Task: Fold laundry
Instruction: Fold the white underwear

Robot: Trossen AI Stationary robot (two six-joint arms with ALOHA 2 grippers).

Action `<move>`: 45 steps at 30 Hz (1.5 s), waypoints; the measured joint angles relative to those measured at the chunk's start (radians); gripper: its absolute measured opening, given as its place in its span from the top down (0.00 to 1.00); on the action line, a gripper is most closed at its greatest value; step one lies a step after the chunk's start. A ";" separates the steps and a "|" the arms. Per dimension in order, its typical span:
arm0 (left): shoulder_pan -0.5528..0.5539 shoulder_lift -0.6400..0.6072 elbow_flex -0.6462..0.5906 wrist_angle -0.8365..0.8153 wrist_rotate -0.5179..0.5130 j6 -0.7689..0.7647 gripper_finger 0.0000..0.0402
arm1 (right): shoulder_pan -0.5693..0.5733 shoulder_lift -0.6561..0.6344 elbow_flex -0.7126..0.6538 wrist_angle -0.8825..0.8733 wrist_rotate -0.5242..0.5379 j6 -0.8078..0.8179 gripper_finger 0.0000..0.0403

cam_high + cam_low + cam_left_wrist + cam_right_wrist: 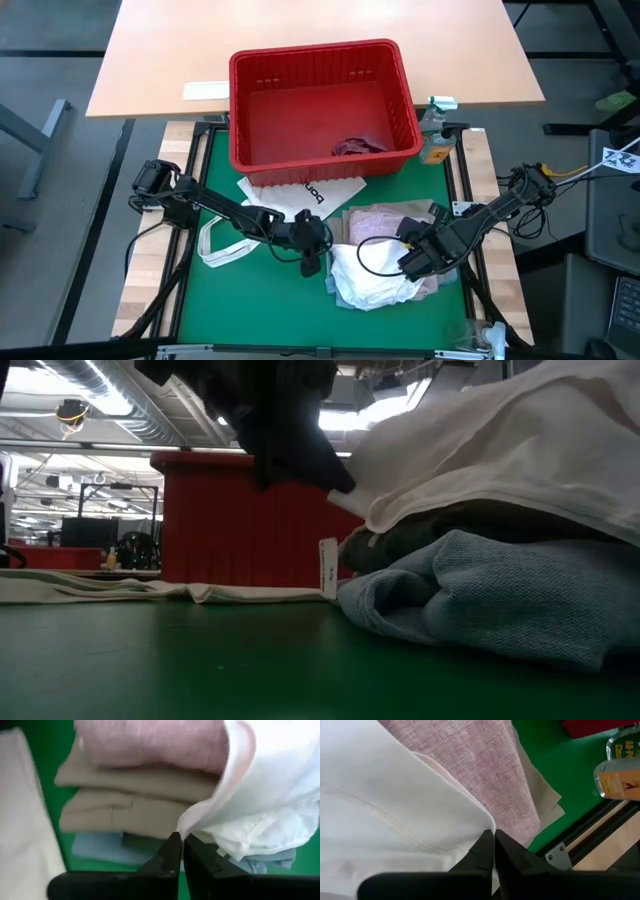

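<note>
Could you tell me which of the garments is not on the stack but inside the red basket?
The maroon garment, alone in the red basket; the others are stacked on the mat.

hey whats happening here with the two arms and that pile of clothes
A two-arm robot is folding laundry on the green table. Both grippers are shut at a white garment lying atop a stack of folded clothes: the left gripper at its left edge, the right gripper on its right side. One maroon piece sits in the red basket.
</note>
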 joint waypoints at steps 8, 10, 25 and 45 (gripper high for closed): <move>0.013 0.000 0.000 -0.226 -0.009 -0.168 0.99 | 0.000 0.000 0.000 0.004 -0.017 0.010 0.97; 0.019 0.000 0.000 -0.234 -0.010 -0.180 0.98 | 0.000 0.000 0.000 0.003 -0.013 0.010 0.97; 0.026 0.000 0.000 -0.211 -0.038 -0.181 0.78 | 0.000 0.000 0.000 -0.001 -0.008 -0.030 0.97; 0.026 0.000 0.000 -0.213 -0.037 -0.127 0.61 | 0.000 -0.030 0.003 0.000 -0.022 -0.035 0.69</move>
